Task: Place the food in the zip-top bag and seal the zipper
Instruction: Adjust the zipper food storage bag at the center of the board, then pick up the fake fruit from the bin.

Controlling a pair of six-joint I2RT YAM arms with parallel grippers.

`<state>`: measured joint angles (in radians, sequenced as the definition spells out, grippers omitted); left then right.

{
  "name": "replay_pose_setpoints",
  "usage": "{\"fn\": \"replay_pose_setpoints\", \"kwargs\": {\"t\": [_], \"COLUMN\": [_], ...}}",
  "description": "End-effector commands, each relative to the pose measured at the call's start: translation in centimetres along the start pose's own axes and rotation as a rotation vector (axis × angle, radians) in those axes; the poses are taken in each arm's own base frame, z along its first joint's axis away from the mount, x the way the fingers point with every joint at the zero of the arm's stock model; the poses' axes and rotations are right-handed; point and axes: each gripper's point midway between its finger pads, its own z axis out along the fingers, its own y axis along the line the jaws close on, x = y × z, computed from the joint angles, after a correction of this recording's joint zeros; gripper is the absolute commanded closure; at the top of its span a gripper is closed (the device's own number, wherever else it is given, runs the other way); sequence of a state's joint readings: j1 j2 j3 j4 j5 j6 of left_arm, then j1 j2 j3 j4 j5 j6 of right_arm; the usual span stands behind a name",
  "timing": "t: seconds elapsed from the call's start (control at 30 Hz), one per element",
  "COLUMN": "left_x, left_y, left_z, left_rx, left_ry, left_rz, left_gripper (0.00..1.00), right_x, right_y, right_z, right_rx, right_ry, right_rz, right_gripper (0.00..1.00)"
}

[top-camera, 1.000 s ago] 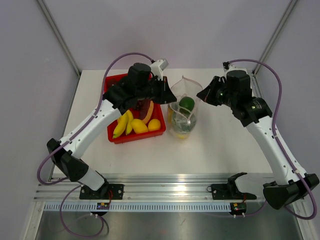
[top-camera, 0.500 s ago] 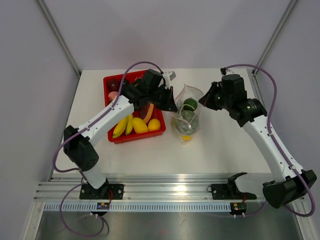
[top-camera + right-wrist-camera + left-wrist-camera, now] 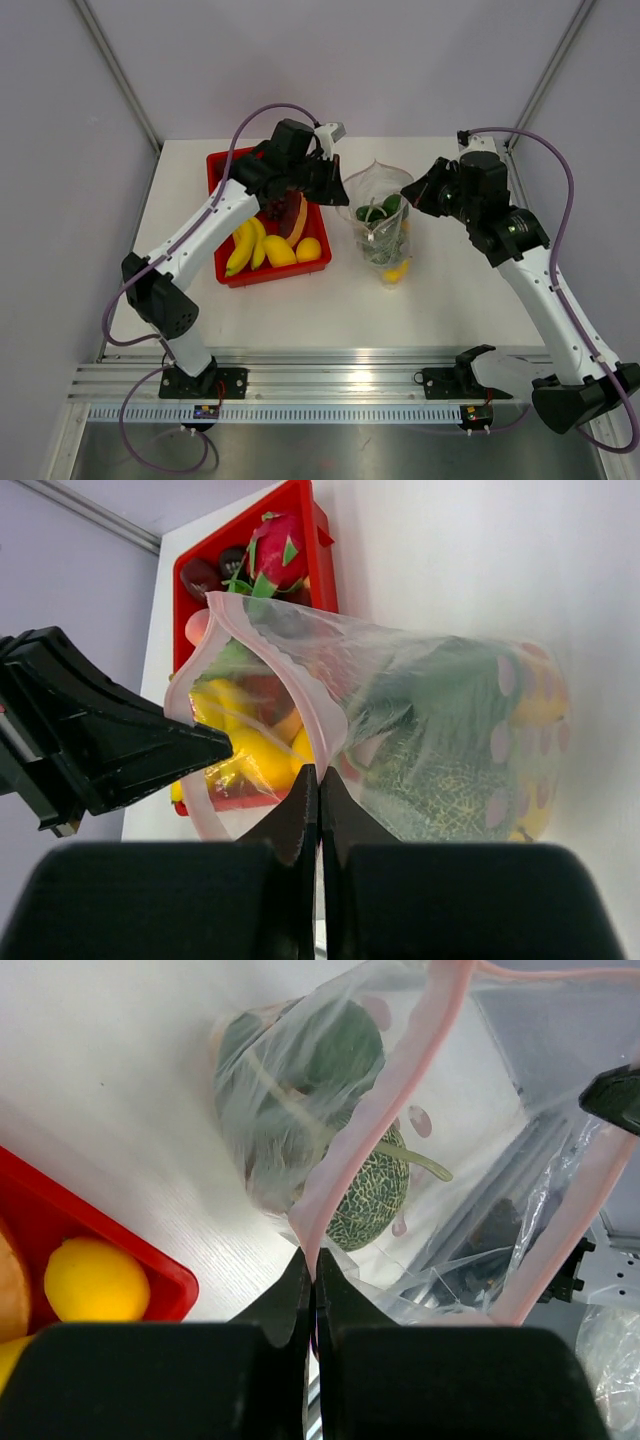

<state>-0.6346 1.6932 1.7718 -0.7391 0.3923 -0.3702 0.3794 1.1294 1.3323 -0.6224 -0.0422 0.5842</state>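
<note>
From above, shows the zip-top bag (image 3: 382, 228) on the white desk (image 3: 300, 310), just right of the red tray (image 3: 272, 279), mouth spread wide between the two arms, with green and yellow food dim inside. Gives no clear look there at either grip. From the left wrist, shows the left tool (image 3: 311, 1265) pinched fully closed on the zipper (image 3: 350, 1155), a soft pink strip curving along crinkly clear film. Shows through the film a netted grey-green melon (image 3: 368, 1200) touching a smooth dark green fruit (image 3: 335, 1050), and outside it a glossy yellow lemon (image 3: 95, 1280) in the tray's corner. From the right wrist, shows the right tool (image 3: 310, 780) likewise clamped, no gap, on the zipper's opposite side, facing the left tool's black wedge across the opening. Adds a pink dragon fruit (image 3: 273, 552) at the tray's far end, and pale pink oval spots on the bag's wall.
</note>
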Motion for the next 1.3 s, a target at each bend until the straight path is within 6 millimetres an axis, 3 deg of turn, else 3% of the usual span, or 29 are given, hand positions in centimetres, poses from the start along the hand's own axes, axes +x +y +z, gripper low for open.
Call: {"fn": "replay_pose_setpoints", "kwargs": {"t": [0.0, 0.07, 0.13, 0.17, 0.27, 0.4, 0.43, 0.5, 0.6, 0.63, 0.8, 0.97, 1.27], "left_x": [-1.2, -1.5, -1.2, -1.6, -2.0, -2.6, -3.0, -3.8, -3.0, -1.7, 2.6, 7.4, 9.9], "left_y": [0.0, 0.3, 0.7, 0.8, 1.2, 1.7, 1.3, 2.4, 6.3, 9.0, 14.4, 17.3, 19.9], "left_z": [0.1, -0.2, -0.5, -1.1, -3.2, -6.8, -8.7, -10.6, -12.2, -11.9, -9.5, -5.3, -2.9], "left_rx": [0.006, -0.016, -0.034, -0.049, -0.107, -0.156, -0.152, -0.176, -0.302, -0.409, -0.616, -0.776, -0.943], "left_ry": [-0.005, -0.005, 0.021, 0.013, -0.022, -0.097, -0.143, -0.218, -0.279, -0.271, -0.253, -0.187, -0.176], "left_rz": [0.061, 0.065, 0.058, 0.067, 0.085, 0.072, 0.077, 0.042, -0.065, -0.114, -0.325, -0.416, -0.487], "left_gripper": [0.98, 0.66, 0.44, 0.25, 0.1, 0.09, 0.09, 0.1, 0.17, 0.19, 0.23, 0.23, 0.22], "right_x": [-2.2, -1.7, -1.2, -1.2, -0.9, -0.7, -0.6, -0.6, -0.6, -0.5, -0.4, -0.4, -0.2], "right_y": [1.9, 2.0, 2.1, 2.2, 2.1, 2.0, 2.0, 2.2, 2.3, 2.3, 2.5, 2.5, 2.7], "right_z": [0.4, 0.9, 1.3, 1.3, 1.4, 1.5, 1.6, 1.5, 1.4, 1.4, 1.8, 1.9, 1.8], "right_rx": [-0.071, -0.086, -0.1, -0.106, -0.108, -0.11, -0.108, -0.117, -0.125, -0.125, -0.133, -0.135, -0.139], "right_ry": [-0.086, -0.068, -0.051, -0.051, -0.046, -0.038, -0.032, -0.028, -0.03, -0.028, -0.021, -0.014, 0.003], "right_rz": [0.026, 0.034, 0.049, 0.053, 0.056, 0.058, 0.058, 0.056, 0.053, 0.053, 0.057, 0.056, 0.047], "right_gripper": [1.0, 1.0, 1.0, 1.0, 1.0, 1.0, 1.0, 1.0, 1.0, 1.0, 1.0, 1.0, 1.0]}}
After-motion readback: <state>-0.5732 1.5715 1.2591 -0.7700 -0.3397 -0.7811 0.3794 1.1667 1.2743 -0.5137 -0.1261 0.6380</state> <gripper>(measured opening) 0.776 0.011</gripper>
